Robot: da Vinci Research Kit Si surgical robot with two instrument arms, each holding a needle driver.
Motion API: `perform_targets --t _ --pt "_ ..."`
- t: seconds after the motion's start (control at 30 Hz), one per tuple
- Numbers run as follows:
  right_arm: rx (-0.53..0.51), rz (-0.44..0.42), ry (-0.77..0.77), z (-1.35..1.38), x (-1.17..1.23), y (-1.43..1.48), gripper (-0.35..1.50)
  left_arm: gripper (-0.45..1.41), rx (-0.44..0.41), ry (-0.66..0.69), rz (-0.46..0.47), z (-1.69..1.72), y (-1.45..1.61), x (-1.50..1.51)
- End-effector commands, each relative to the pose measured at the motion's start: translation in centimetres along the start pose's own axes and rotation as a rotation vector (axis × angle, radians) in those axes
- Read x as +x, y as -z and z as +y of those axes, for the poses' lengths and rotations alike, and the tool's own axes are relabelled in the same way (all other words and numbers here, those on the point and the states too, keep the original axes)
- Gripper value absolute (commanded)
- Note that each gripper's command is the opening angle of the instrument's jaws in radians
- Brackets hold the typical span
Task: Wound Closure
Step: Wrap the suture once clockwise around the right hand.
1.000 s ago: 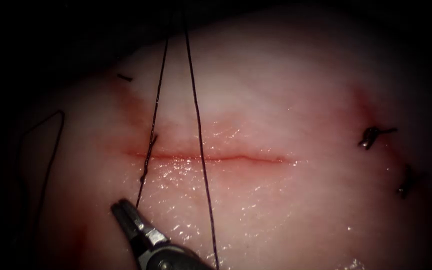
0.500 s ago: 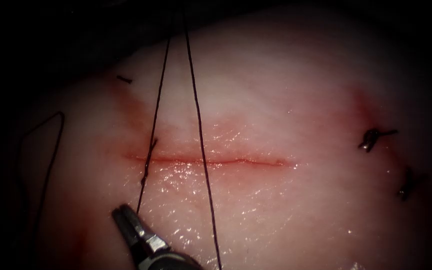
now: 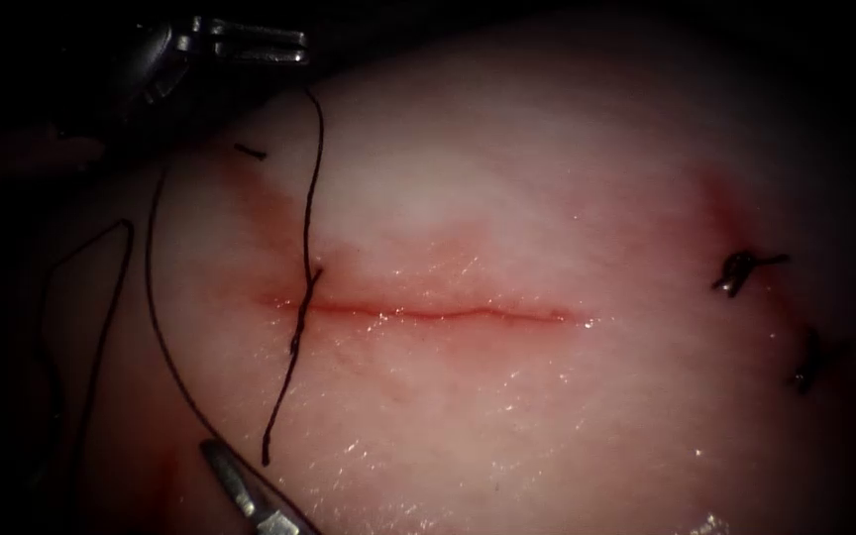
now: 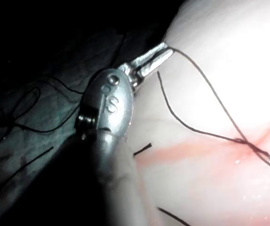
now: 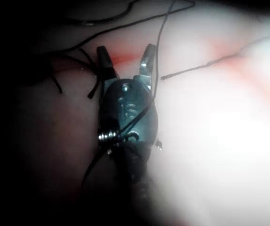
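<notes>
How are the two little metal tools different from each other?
The left tool has its fingers pinched shut on the thread; the right tool has its fingers spread open, holding nothing. In the endoscope view, the left tool sits at the tissue's far edge, above the cut; the right tool sits below the cut. Both are shiny metal with two fingers.

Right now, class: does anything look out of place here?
Yes: thread lies across the wrist of the right end effector, whose open jaws hold nothing; it could snag. The left end effector grips thread.
</notes>
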Motion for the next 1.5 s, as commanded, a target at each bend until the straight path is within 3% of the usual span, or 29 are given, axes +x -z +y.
perform_targets --t 0.03,0.17,0.47,0.57,0.67,0.77,0.93,1.1,1.27,1.33,1.37,1.4,1.5 --pt "0.029 0.009 0.02 0.07 0.07 -0.08 1.4 -0.45 -0.037 0.008 0.039 0.02 0.01 0.19" --pt "0.055 0.014 0.043 0.25 0.15 -0.04 1.31 -0.45 -0.089 0.027 0.095 0.27 0.09 0.63" --pt "0.114 0.013 0.099 0.72 0.3 0.01 1.41 -0.45 -0.12 0.061 0.142 0.45 0.19 1.43" --pt "0.156 0.023 0.105 0.71 0.27 0.14 1.38 -0.45 -0.109 0.068 0.128 0.42 0.18 1.5" --pt "0.187 -0.023 0.109 0.7 0.3 0.25 1.26 -0.45 -0.107 0.069 0.129 0.39 0.17 1.48" --pt "0.218 -0.092 0.122 0.77 0.33 0.28 1.19 -0.45 -0.109 0.068 0.13 0.36 0.16 1.44" --pt "0.222 -0.1 0.186 0.86 0.32 0.21 1.19 -0.45 -0.101 0.11 0.135 0.4 0.16 1.42" --pt "0.225 -0.118 0.272 1.0 0.29 -0.01 0.86 -0.45 -0.071 0.172 0.154 0.55 0.1 1.47" --pt "0.275 -0.063 0.438 1.2 0.39 -0.24 0.74 -0.45 -0.051 0.233 0.17 0.67 0.03 1.53" --pt "0.335 -0.033 0.43 1.29 0.45 -0.33 0.24 -0.45 -0.028 0.254 0.172 0.7 0.02 1.55" --pt "0.36 -0.025 0.43 1.31 0.47 -0.36 -0.17 -0.45 -0.016 0.259 0.169 0.71 0.01 1.56" --pt "0.383 -0.019 0.423 1.32 0.49 -0.39 -0.35 -0.45 -0.002 0.263 0.169 0.73 0.0 1.56" --pt "0.444 -0.024 0.381 1.3 0.53 -0.48 -0.35 -0.45 0.027 0.273 0.169 0.81 -0.05 1.56"
